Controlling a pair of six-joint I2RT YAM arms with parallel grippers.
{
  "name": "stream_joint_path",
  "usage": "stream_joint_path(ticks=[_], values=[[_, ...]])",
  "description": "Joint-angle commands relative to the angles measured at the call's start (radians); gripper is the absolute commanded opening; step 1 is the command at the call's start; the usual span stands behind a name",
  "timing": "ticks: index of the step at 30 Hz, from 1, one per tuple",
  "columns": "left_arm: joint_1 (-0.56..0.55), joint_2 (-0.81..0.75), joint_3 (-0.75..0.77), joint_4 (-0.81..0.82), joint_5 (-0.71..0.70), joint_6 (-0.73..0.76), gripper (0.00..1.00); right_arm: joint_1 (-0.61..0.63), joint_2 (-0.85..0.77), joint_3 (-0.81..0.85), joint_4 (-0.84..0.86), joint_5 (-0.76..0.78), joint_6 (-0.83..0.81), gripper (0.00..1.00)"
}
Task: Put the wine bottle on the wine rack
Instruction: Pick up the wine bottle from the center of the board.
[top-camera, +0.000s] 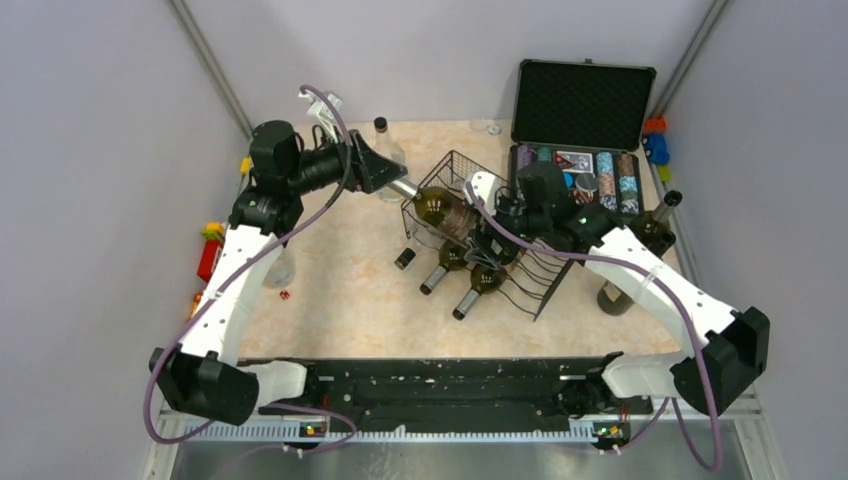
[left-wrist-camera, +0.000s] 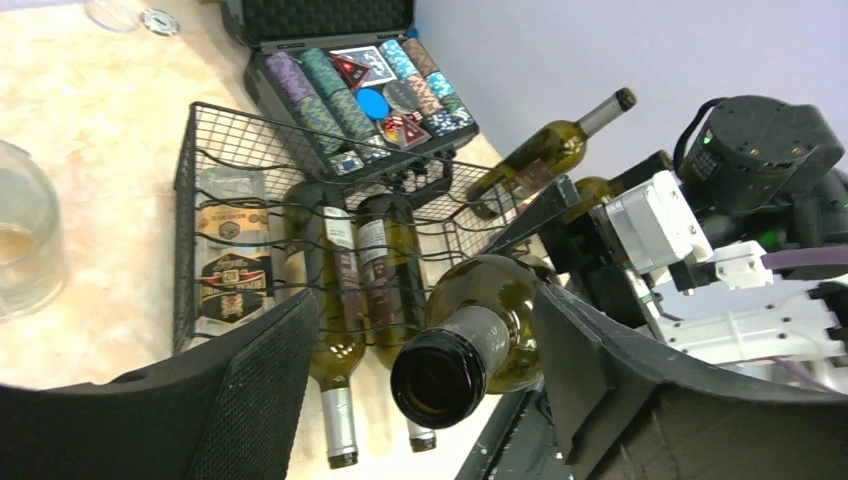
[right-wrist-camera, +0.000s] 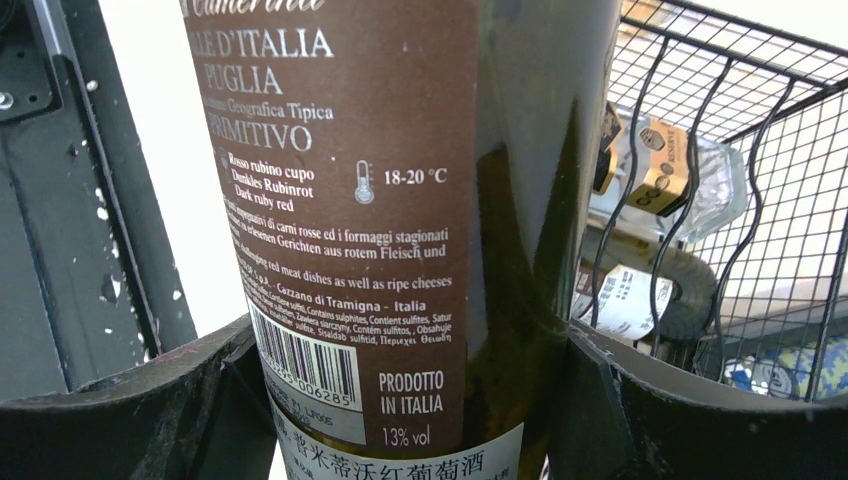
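The wine bottle (top-camera: 440, 207) is dark green with a brown label and lies tilted over the far left end of the black wire-mesh wine rack (top-camera: 540, 275). My right gripper (top-camera: 480, 235) is shut on its body, with the fingers pressed against both sides of the label (right-wrist-camera: 380, 200). My left gripper (top-camera: 398, 183) is open around the bottle's neck. In the left wrist view the open mouth (left-wrist-camera: 445, 375) sits between the spread fingers (left-wrist-camera: 250, 390) with a gap on the left side. The rack (left-wrist-camera: 240, 200) holds three other bottles lying in its cradles.
An open black case of poker chips (top-camera: 580, 130) stands behind the rack. A wine bottle (top-camera: 655, 225) stands at the right and a clear bottle (top-camera: 385, 140) at the back. A small black object (top-camera: 405, 258) lies before the rack. A glass (left-wrist-camera: 25, 240) is at the left.
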Motion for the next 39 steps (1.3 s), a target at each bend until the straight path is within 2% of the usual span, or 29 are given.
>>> stream_joint_path(ticks=[1, 13, 18, 26, 31, 36, 39], values=[[0.005, -0.070, -0.008, -0.117, -0.062, 0.259, 0.85, -0.022, -0.090, 0.002, 0.048, -0.028, -0.047, 0.00], [0.030, -0.131, -0.033, -0.295, -0.283, 0.451, 0.92, -0.118, -0.141, -0.007, 0.016, -0.089, -0.046, 0.00], [0.031, -0.153, -0.011, -0.359, -0.308, 0.529, 0.93, -0.139, -0.145, -0.007, 0.003, -0.096, -0.047, 0.00], [0.022, -0.161, 0.112, -0.543, -0.270, 0.789, 0.93, -0.145, -0.097, 0.025, -0.089, -0.158, -0.077, 0.00], [-0.044, -0.161, 0.204, -0.672, -0.319, 0.984, 0.92, -0.145, -0.028, 0.075, -0.182, -0.233, -0.108, 0.00], [-0.211, -0.140, 0.263, -0.782, -0.462, 1.188, 0.91, -0.144, 0.032, 0.129, -0.263, -0.306, -0.134, 0.00], [-0.288, -0.114, 0.293, -0.829, -0.482, 1.279, 0.91, -0.140, 0.061, 0.149, -0.309, -0.338, -0.153, 0.00]])
